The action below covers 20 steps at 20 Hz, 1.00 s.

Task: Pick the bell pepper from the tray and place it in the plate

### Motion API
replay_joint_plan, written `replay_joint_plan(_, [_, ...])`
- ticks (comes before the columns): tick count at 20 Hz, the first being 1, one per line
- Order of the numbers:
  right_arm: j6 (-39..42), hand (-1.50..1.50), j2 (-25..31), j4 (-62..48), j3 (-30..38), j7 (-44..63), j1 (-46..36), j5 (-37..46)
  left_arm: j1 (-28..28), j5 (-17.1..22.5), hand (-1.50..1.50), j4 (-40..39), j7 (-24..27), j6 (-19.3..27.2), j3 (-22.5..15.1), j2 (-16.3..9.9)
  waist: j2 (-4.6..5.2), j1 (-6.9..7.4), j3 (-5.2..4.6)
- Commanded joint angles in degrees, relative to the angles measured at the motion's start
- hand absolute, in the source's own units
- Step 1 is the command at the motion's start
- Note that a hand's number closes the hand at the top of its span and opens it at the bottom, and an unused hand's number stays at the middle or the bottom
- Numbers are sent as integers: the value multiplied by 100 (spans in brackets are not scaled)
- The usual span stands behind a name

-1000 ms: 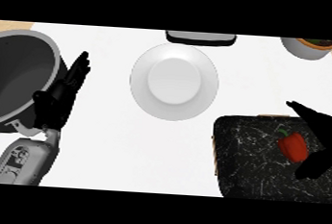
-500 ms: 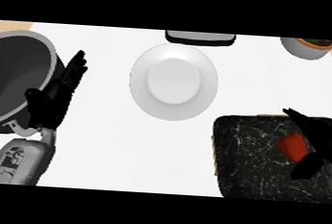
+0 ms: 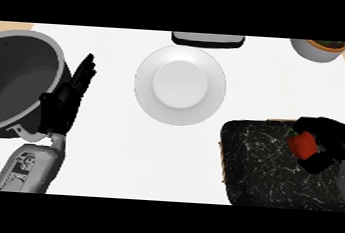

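Black right hand [image 3: 329,143] curls round the red bell pepper [image 3: 303,145] over the dark marbled tray [image 3: 265,169] — left hand [image 3: 67,99] rests open, fingers up.

We see a red bell pepper [image 3: 303,145] on a black tray [image 3: 268,164] (white-veined, like marble). The plate [image 3: 180,85] is white, the pot [image 3: 15,81] grey.

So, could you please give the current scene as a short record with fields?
bell pepper: red, over the tray, inside the right hand
right hand: curled round the bell pepper
left hand: open, resting beside the pot
tray: dark, marbled, lower right
plate: white, centre, nothing on it
pot: grey, far left
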<state>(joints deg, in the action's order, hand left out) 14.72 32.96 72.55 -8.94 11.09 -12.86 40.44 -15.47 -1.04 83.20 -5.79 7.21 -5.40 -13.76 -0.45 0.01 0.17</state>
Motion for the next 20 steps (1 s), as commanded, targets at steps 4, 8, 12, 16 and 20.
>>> replay_joint_plan(4, [454,150,201,-719,-182,-1137,-1292,136,-73,-63,0,-142,-12,-188,-80,32,173,449,-2])
replay_joint_plan(8, [624,150,430,-574,-655,-2300,-1849,302,-366,-27,0,94,-24,-320,-351,215,418,1190,34])
replay_joint_plan(12, [488,150,527,-1018,-439,-3461,-2428,24,-391,-29,0,30,-3,-384,-367,178,456,1195,44])
replay_joint_plan(16, [76,150,327,-1333,94,-4453,-2958,-516,-500,-81,0,-15,-81,-348,-394,197,453,1105,63])
replay_joint_plan(20, [12,150,179,-1818,411,-5475,-3383,-952,-588,-30,0,-58,-148,-328,-316,214,445,1039,44])
